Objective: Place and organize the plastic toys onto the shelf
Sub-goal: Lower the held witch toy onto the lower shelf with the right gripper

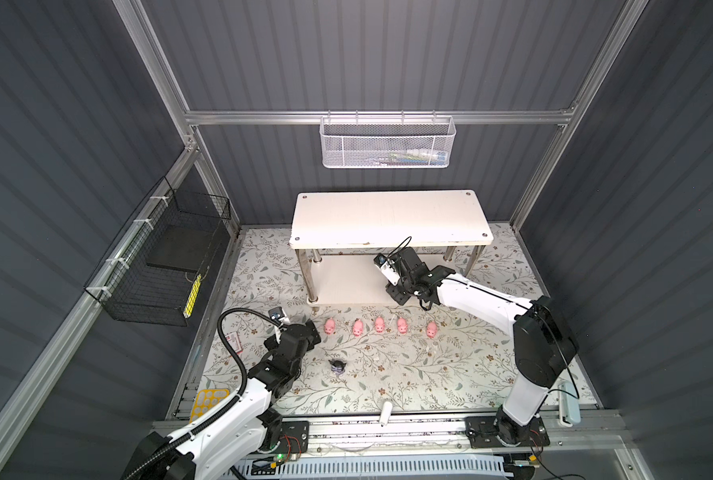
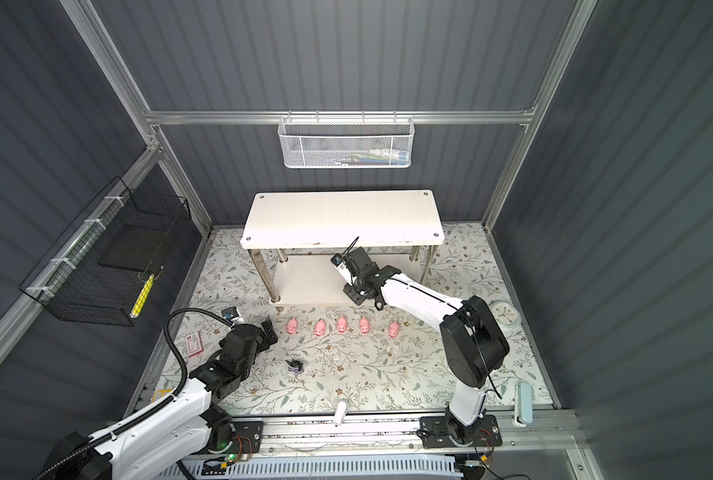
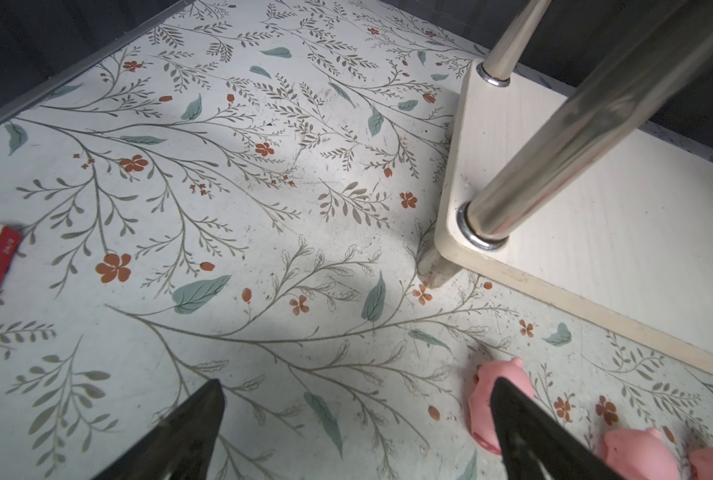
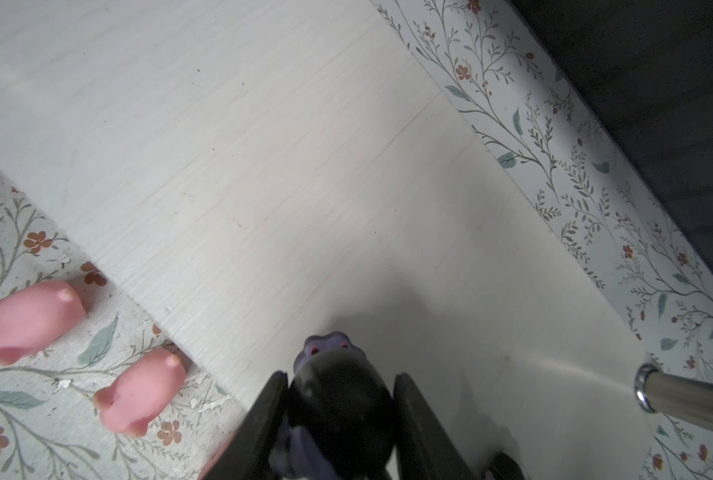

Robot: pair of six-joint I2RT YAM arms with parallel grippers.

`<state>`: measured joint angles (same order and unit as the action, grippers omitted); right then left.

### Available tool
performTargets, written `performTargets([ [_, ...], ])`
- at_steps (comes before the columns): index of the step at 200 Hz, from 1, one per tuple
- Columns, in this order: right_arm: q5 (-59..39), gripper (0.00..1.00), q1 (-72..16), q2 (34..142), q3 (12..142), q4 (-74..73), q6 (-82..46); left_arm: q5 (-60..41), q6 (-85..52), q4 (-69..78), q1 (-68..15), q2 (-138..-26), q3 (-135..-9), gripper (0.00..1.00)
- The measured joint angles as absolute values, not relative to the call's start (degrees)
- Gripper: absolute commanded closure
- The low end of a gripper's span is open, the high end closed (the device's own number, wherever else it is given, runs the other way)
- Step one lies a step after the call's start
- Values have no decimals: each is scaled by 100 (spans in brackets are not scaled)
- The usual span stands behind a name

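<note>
In a top view five pigs line up on the table in front of the shelf, a purple toy nearer the front edge. Left wrist: left gripper wide open by the end pig. Right wrist: right gripper pinches a second purple toy over the shelf's lower board

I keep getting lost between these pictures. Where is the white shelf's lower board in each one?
A top view: lower board at centre, under the top board.
A top view: lower board again at centre, under it.
Left wrist view: the pale slab with chrome legs rising from it.
Right wrist view: the pale surface under the right pincer gripping a purple toy.
Shared landmark: the pink pigs lined up just in front of it.
</note>
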<state>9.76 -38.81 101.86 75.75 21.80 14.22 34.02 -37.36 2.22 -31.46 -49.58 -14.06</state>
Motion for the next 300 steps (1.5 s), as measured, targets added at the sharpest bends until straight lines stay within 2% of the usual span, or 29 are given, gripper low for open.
performTargets([
  [131, 934, 70, -3833, 10335, 7577, 2045, 1439, 3417, -3739, 224, -3146, -4958, -1406, 0],
  [300, 965, 53, -3811, 10335, 7577, 2016, 1437, 3457, -3780, 224, -3146, -4958, -1369, 0],
])
